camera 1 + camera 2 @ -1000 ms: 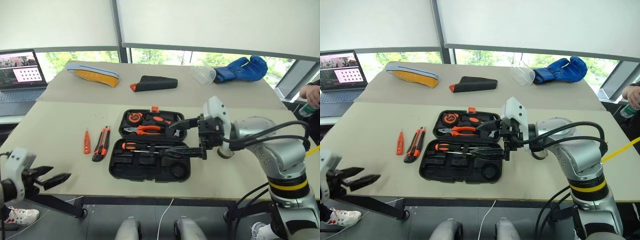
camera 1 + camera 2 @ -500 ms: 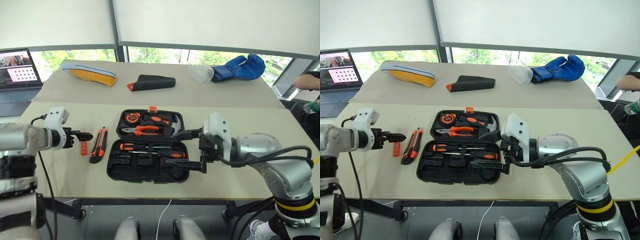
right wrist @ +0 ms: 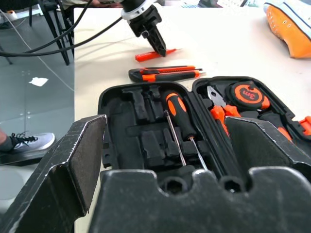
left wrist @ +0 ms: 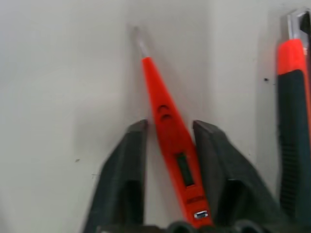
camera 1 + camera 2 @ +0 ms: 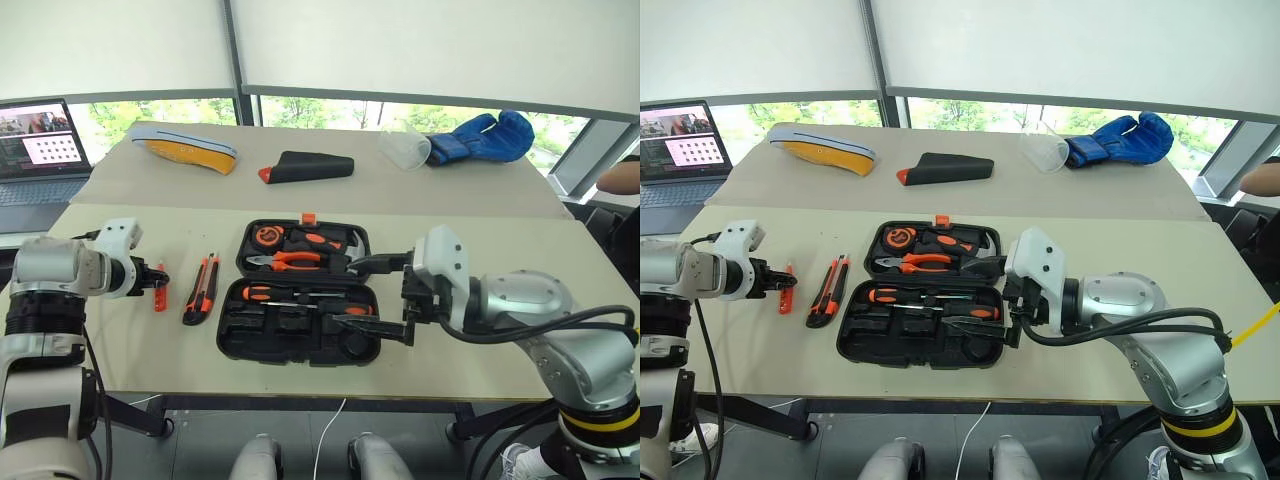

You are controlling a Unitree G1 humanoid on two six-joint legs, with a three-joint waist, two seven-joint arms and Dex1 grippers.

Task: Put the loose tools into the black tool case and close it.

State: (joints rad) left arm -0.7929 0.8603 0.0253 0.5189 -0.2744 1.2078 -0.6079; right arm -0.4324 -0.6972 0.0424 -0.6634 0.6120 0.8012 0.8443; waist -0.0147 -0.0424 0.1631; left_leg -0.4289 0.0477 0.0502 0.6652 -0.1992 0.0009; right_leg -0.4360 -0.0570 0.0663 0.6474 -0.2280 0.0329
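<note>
Looks like a robot test lab or office room: pale surface set before a window with roller blinds and greenery outside, open laptop showing a grid pattern, odd test props such as a boxing glove, shoe, plastic cup

No wording, brand, number or sign can be read anywhere except the partly legible marking on the orange tape measure; the faint markings on the slim orange tester screwdriver are too blurred to make out.
</note>
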